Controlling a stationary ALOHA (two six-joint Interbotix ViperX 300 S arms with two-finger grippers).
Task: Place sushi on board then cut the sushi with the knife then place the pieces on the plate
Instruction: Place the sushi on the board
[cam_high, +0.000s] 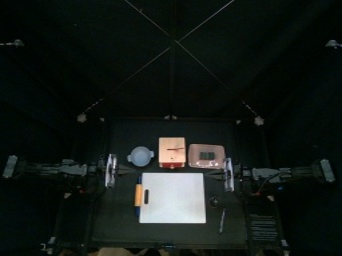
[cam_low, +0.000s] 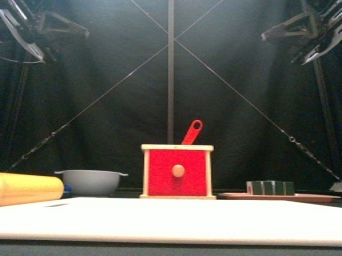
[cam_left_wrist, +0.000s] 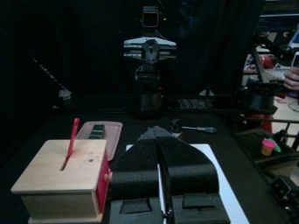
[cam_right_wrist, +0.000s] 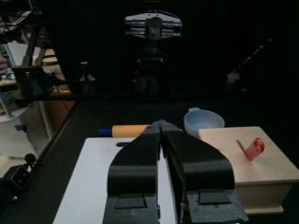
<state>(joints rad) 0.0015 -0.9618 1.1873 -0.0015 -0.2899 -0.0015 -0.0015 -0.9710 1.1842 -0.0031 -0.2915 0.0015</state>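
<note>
Dark green sushi (cam_low: 274, 187) sits on the pink tray (cam_low: 310, 198), at the back right of the bench and just beside the wooden box (cam_low: 178, 172). The white board (cam_high: 174, 200) in front of it carries no food, so I judge the first step, moving the sushi onto the board, as not yet begun. My left tool (cam_left_wrist: 159, 133) hangs at the board's left side and my right tool (cam_right_wrist: 162, 127) at its right, each with its two halves pressed together and holding nothing. The red knife (cam_low: 191, 132) stands tilted in the top of the box, untouched. A blue-grey bowl (cam_low: 91, 181) and a yellow roller (cam_low: 27, 187) lie to the left and play no part yet. The right tool is nearer the tray, so I would use that one. It must spread wide, reach back over the tray, close across the roll without splitting its blocks, and carry it forward to the board's middle.
</note>
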